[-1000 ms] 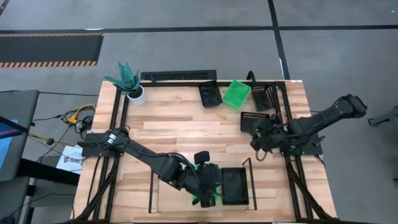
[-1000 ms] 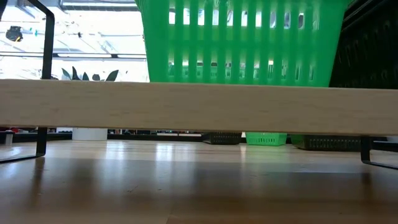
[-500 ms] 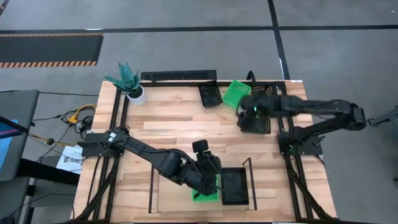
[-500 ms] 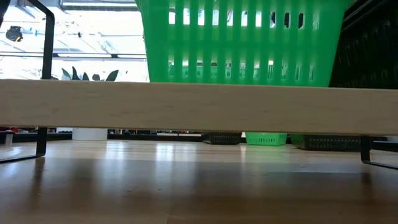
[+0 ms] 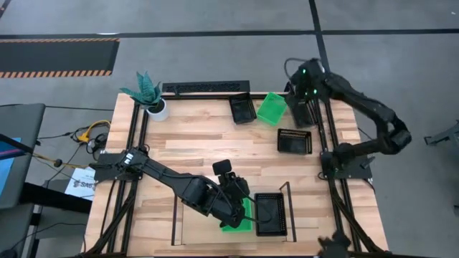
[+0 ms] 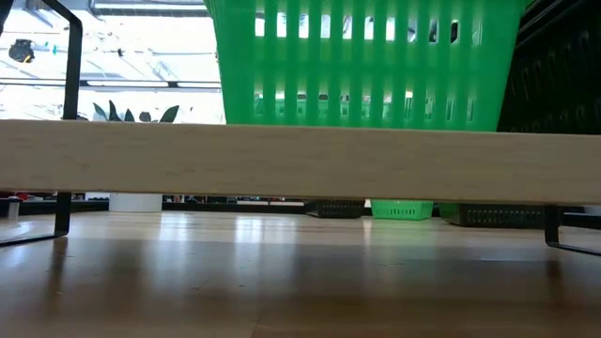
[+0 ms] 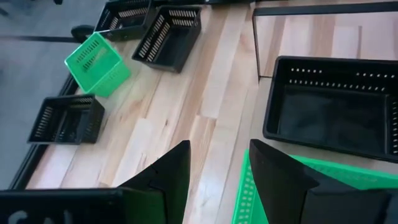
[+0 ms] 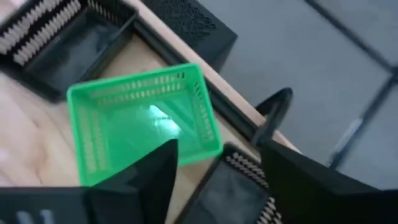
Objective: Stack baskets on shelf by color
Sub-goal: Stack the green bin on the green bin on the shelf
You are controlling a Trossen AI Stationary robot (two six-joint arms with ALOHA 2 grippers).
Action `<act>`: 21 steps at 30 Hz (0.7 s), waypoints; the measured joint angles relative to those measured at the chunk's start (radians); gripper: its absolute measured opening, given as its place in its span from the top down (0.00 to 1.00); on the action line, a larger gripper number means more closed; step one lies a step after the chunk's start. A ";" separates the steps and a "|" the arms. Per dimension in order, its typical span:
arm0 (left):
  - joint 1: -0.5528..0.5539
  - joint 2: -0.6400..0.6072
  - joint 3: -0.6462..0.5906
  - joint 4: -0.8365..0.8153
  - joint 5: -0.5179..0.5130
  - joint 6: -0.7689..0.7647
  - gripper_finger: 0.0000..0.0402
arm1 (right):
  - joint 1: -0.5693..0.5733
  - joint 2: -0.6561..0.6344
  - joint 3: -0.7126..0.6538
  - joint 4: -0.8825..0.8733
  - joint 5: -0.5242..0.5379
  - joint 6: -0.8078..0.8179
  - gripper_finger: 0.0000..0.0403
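Note:
On the shelf (image 5: 190,228), a green basket (image 5: 237,216) stands beside a black basket (image 5: 270,213); both rest by their bottoms on the wooden board (image 6: 300,161). My left gripper (image 7: 217,168) is open just on the far side of the green basket (image 7: 280,194) and touches nothing. My right gripper (image 8: 217,149) is open, high over the table's far right corner. It hangs above a tilted green basket (image 8: 143,118) and a black basket (image 8: 236,186). Two more black baskets (image 5: 242,109) (image 5: 295,140) lie on the table.
A white pot with a green plant (image 5: 149,97) stands at the far left corner, and a long black bar (image 5: 206,87) lies along the far edge. The shelf's black wire ends (image 5: 287,208) rise beside the black basket. Bare wood lies across the table's middle and left (image 5: 193,147).
My right gripper has swung from the table's right middle, past the lone black basket, up and toward the far right corner above the loose baskets. My left gripper has drawn back from over the green basket on the shelf, toward the far edge. The green basket stays on the board.

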 joint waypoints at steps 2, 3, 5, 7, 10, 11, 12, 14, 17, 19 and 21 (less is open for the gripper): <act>0.000 0.000 0.000 0.000 -0.001 0.000 0.62 | -0.065 0.051 0.000 0.046 -0.048 -0.011 0.47; 0.000 0.000 0.000 -0.001 -0.001 0.000 0.62 | -0.088 0.078 0.000 0.060 -0.053 -0.015 0.53; 0.000 0.000 0.000 -0.001 -0.003 0.000 0.62 | -0.121 0.138 0.000 0.104 -0.054 -0.012 0.65; 0.000 0.000 0.000 -0.001 -0.003 0.004 0.62 | -0.144 0.191 0.000 0.147 -0.054 0.016 0.80; 0.001 0.000 0.000 -0.002 -0.007 0.011 0.62 | -0.157 0.272 0.003 0.217 -0.054 0.039 0.96; 0.001 0.000 0.000 -0.004 -0.007 0.012 0.62 | -0.155 0.296 0.011 0.222 -0.055 0.040 0.97; 0.001 0.000 0.000 -0.009 -0.007 0.011 0.62 | -0.153 0.314 0.026 0.221 -0.054 0.042 0.96; 0.001 0.000 0.000 -0.028 -0.007 -0.002 0.62 | -0.153 0.341 0.063 0.215 -0.023 0.035 0.95; -0.002 0.000 0.000 -0.068 -0.005 -0.053 0.62 | -0.154 0.381 0.114 0.138 0.022 -0.007 0.98; -0.007 0.000 0.000 -0.084 -0.004 -0.082 0.62 | -0.155 0.390 0.129 0.056 0.024 -0.032 0.99; -0.014 0.000 0.000 -0.089 -0.003 -0.091 0.62 | -0.156 0.383 0.133 0.017 0.022 -0.034 0.98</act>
